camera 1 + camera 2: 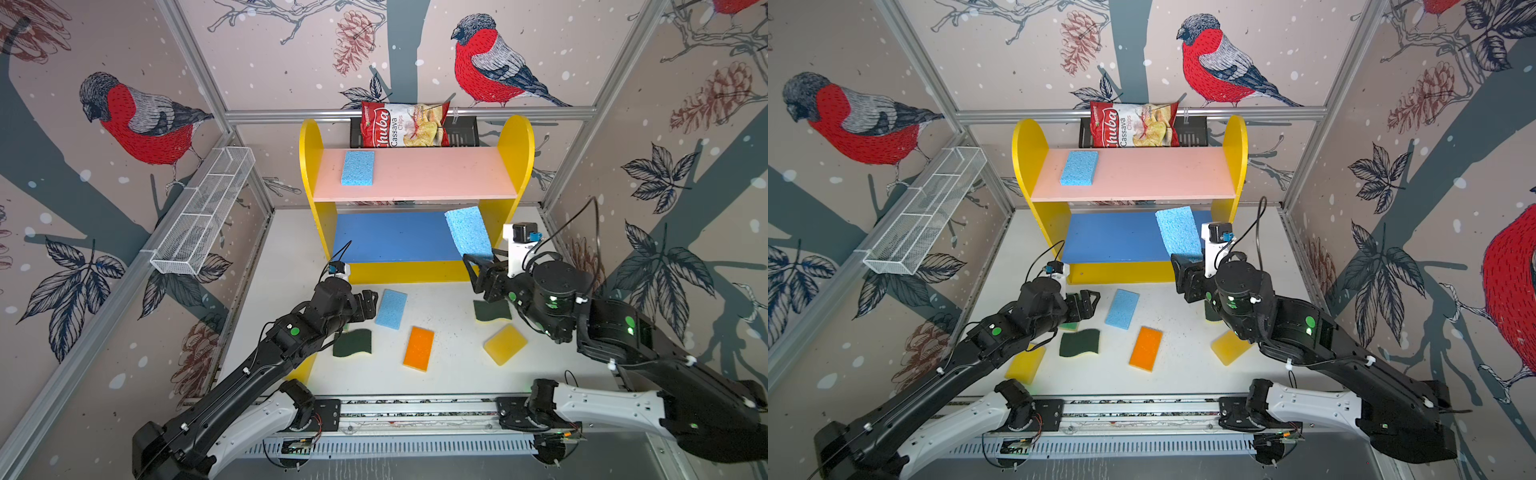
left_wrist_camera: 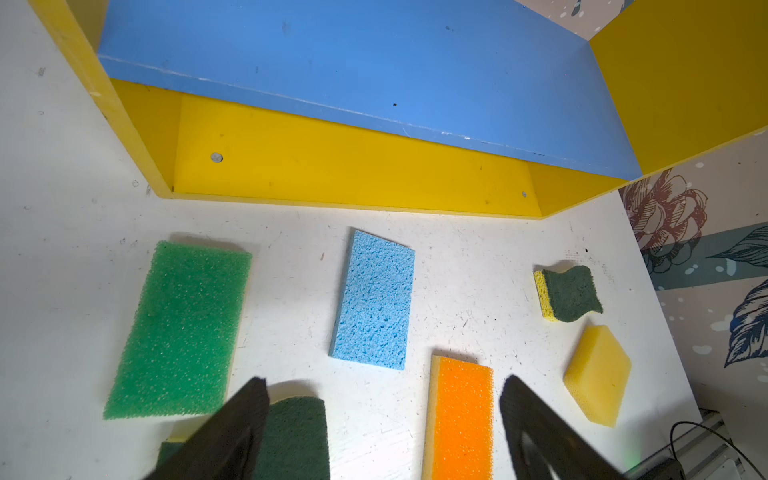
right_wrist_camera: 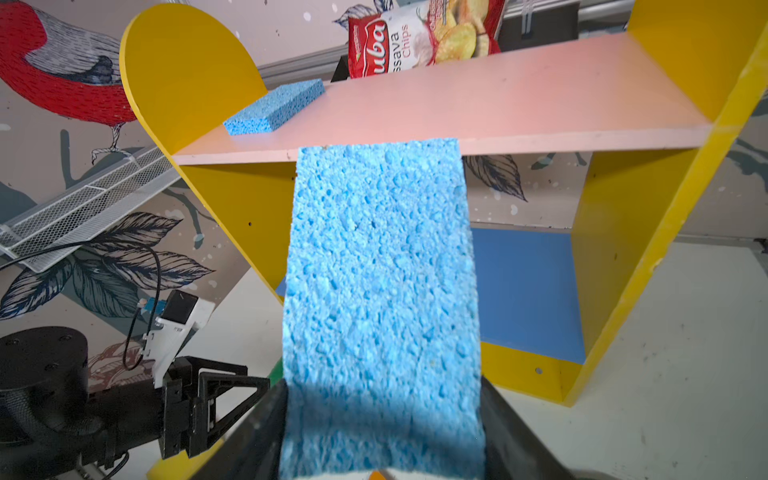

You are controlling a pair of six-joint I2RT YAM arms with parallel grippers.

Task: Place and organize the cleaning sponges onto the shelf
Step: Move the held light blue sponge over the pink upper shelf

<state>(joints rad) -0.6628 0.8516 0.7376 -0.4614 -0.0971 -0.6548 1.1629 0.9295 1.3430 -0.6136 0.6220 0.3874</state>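
Note:
The shelf (image 1: 515,141) stands at the back, and one light blue sponge (image 1: 357,167) lies on its pink upper board. My right gripper (image 1: 478,266) grips another light blue sponge (image 3: 380,266), holding it tilted up before the right end of the blue middle board (image 1: 395,237). My left gripper (image 2: 382,395) hovers open and empty above the table. Beneath and around it lie a light blue sponge (image 2: 374,301), an orange-topped one (image 2: 461,415), a green-topped one (image 2: 183,328), a wavy dark green one (image 2: 295,436), another wavy one (image 2: 571,293) and a yellow one (image 2: 598,374). Another yellow sponge (image 1: 1025,363) lies under the left arm.
A red chips bag (image 1: 405,124) sits in a black rack (image 1: 461,131) behind the shelf. A white wire mesh basket (image 1: 203,216) hangs on the left wall. The arms' base rail (image 1: 415,409) runs along the table's front edge.

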